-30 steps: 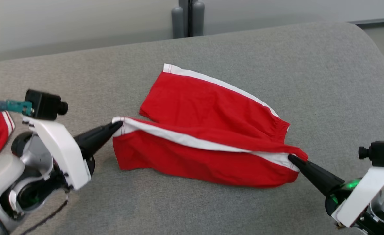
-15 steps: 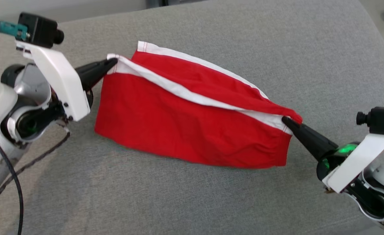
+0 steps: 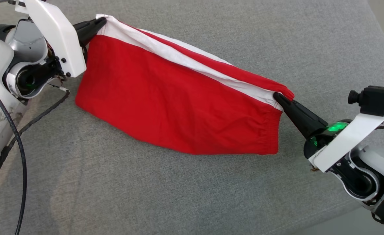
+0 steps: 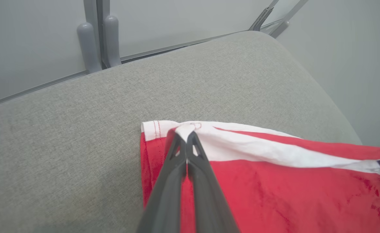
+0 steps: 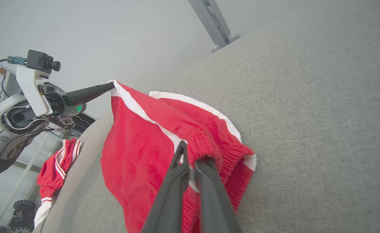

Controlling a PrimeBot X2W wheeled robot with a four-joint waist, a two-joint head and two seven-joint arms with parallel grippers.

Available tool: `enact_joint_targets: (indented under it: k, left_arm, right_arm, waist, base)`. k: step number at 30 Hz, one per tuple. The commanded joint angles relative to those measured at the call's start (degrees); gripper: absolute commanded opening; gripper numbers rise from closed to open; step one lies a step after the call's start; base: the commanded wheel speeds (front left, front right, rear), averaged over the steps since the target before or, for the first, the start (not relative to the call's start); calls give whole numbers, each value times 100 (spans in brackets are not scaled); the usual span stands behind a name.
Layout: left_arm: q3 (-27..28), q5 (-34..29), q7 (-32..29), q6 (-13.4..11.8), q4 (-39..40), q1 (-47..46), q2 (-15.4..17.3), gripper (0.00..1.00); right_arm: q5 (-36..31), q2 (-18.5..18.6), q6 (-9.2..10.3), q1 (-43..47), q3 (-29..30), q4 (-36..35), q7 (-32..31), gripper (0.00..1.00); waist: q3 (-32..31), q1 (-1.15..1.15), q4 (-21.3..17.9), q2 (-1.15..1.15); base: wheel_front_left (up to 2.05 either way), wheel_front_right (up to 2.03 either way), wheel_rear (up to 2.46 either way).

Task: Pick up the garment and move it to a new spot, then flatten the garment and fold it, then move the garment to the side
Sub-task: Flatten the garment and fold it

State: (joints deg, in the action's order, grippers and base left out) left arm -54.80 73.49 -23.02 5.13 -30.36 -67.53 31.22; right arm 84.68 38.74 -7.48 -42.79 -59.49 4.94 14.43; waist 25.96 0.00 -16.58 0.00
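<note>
Red shorts (image 3: 178, 107) with white side stripes are held stretched over a grey cushioned surface (image 3: 165, 195), one hem corner clamped in the left gripper (image 3: 102, 22), the waistband end clamped in the right gripper (image 3: 276, 95).

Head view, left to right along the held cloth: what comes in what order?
In order: left gripper, shut on the white-trimmed corner → red shorts, stretched between the arms → right gripper, shut on the waistband end → right wrist camera.
</note>
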Motion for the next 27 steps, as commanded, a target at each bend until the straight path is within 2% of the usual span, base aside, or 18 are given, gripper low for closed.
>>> enact_joint_targets:
  k: [1, 11, 24, 25, 27]
  left_arm:
    - [-26, -83, 0, 54, -185, -121, -28, 0]
    - [-131, -222, 126, 188, -1213, -508, -301, 0]
    - [-293, -217, 72, 230, -1932, -760, -478, 0]
    - [-306, -209, 75, 232, -1954, -763, -498, 0]
    - [-332, -182, 82, 232, -1968, -782, -529, 2]
  right_arm:
    - [-53, -52, -4, -71, 44, 47, 39, 0]
    - [-194, -377, -3, -284, 96, 309, 72, 0]
    - [-310, -681, -3, -530, -72, 512, 79, 0]
    - [-311, -701, -3, -552, -90, 533, 79, 1]
    - [-318, -724, -4, -603, -104, 571, 79, 11]
  waist:
    - [91, 0, -76, 0]
    - [322, 0, -350, 0]
    - [483, 0, -438, 0]
    - [487, 0, -432, 0]
    - [494, 0, -419, 0]
  base:
    - [0, 0, 0]
    - [0, 0, 0]
    - [0, 0, 0]
    - [0, 0, 0]
    - [0, 0, 0]
